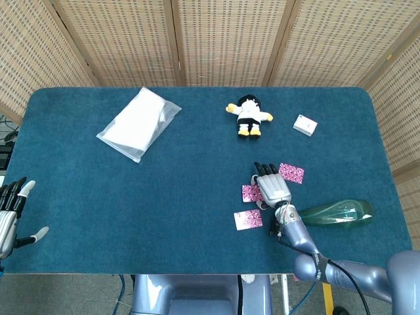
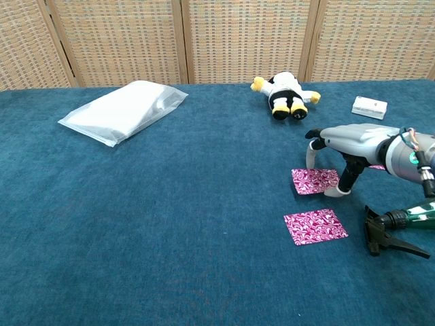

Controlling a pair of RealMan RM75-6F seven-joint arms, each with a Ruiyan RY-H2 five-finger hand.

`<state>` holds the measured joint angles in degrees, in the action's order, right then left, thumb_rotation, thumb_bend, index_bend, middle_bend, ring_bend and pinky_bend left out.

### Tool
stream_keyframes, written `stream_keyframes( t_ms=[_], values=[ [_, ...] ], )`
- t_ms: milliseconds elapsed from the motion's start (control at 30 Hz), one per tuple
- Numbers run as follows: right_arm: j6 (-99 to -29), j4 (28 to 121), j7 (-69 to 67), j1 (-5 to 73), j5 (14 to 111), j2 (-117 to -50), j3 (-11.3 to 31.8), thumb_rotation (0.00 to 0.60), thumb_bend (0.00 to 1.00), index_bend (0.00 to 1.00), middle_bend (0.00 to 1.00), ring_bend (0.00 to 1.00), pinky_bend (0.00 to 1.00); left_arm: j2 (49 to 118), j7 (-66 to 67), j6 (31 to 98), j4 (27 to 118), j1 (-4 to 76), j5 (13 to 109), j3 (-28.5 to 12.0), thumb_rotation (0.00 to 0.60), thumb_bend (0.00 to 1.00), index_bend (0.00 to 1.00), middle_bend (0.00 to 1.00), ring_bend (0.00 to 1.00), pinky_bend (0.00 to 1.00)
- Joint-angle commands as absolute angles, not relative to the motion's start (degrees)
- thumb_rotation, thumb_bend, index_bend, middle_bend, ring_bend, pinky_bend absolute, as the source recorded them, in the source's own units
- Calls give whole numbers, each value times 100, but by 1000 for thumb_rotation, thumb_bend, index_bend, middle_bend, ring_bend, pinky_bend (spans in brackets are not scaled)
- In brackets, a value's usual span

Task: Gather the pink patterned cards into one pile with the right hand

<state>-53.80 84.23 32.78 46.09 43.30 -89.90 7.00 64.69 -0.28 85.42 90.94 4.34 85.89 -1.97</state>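
Cards lie in three places at the lower right of the frame: the middle card [image 2: 315, 180] sits under your right robot hand [image 2: 343, 146], the near card [image 2: 315, 226] lies just below it toward the front edge of the bench [image 1: 85, 197], and the far card [image 1: 291, 173] rests a little up and to the right, beyond the knuckles in the head view. Your right robot hand arches over the middle card with its fingers spread and thumb and finger gripping the card's edges; it holds the card just off the bench, and whether every tip touches cannot be told. Judging by this, you are in the carrying step, moving the lifted middle card toward the near one, and the two are close but not yet overlapping. The next move calls for a steady grip and a short carry toward the lower edge of the frame to set the middle card down on the near one, then a return for the far card. Mind the green spray bottle [image 1: 336, 212] lying just to the right of your wrist, its trigger near the near card. Your left robot hand [image 1: 12, 211] waits at the far lower left with fingers apart, holding nothing.
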Motion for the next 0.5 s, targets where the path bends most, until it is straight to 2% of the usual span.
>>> stream_keyframes(
  t_ms=[33, 500],
  values=[
    [-5482, 8701, 3231, 4493, 4621, -8867, 530, 600, 337, 574, 0, 0, 0, 6469, -27, 8543, 9092, 434, 8589, -197, 600, 0, 0, 0, 0, 0],
    [-5897, 9482, 3207, 4081, 5600, -8543, -2, 600, 337, 574, 0, 0, 0, 6454, -26, 8528, 9105, 436, 8592, -187, 600, 0, 0, 0, 0, 0]
  ],
)
